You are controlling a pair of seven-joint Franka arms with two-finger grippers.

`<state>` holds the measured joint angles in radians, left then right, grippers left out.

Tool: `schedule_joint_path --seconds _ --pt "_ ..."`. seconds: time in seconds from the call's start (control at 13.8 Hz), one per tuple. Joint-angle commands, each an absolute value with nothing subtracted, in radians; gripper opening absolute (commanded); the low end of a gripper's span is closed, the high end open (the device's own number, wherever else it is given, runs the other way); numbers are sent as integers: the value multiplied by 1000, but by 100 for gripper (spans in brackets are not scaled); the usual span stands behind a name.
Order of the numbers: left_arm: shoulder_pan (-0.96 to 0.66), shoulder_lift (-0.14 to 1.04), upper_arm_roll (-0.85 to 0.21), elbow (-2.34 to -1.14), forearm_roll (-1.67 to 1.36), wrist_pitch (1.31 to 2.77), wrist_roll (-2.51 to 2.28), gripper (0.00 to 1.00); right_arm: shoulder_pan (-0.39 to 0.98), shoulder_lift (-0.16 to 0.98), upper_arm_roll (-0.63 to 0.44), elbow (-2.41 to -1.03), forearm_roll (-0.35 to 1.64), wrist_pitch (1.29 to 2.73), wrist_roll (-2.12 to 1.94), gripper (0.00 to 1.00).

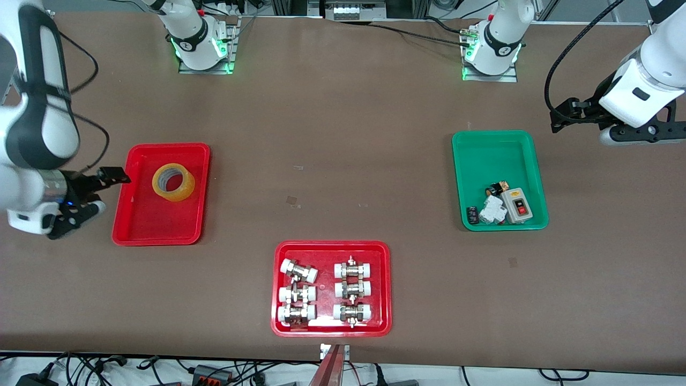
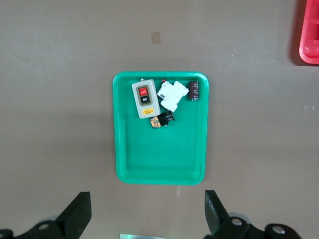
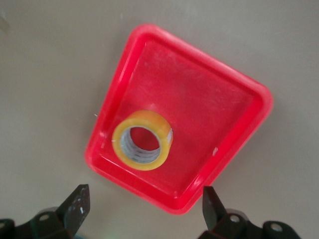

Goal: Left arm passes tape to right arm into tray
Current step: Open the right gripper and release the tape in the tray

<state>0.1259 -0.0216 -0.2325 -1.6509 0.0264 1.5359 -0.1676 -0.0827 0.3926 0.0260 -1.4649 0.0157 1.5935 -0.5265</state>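
The yellow tape roll [image 1: 185,188] lies flat in the plain red tray [image 1: 155,220], in the part of it farther from the front camera. My right gripper [image 1: 102,191] is open and empty, over the table just beside that tray toward the right arm's end. In the right wrist view the tape [image 3: 120,145] and the tray [image 3: 219,114] lie past the open right gripper [image 3: 144,209]. My left gripper [image 1: 558,115] is open and empty, over the table beside the green tray at the left arm's end. It also shows in the left wrist view [image 2: 148,214].
A green tray [image 1: 498,155] holds a grey switch box [image 1: 517,205] and small electrical parts; it also shows in the left wrist view [image 2: 159,164]. A second red tray [image 1: 332,329] with several white-capped metal fittings sits near the front camera.
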Motion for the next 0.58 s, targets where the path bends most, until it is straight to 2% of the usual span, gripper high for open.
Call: schedule_joint_path --seconds 0.0,0.51 --pt "126 -34 -227 -1661 14 1546 -146 100 -43 270 23 -1514 -2 1562 -312 100" --pt "124 -34 -227 -1663 12 1545 -146 100 -22 16 25 -1690 -2 1580 -36 100"
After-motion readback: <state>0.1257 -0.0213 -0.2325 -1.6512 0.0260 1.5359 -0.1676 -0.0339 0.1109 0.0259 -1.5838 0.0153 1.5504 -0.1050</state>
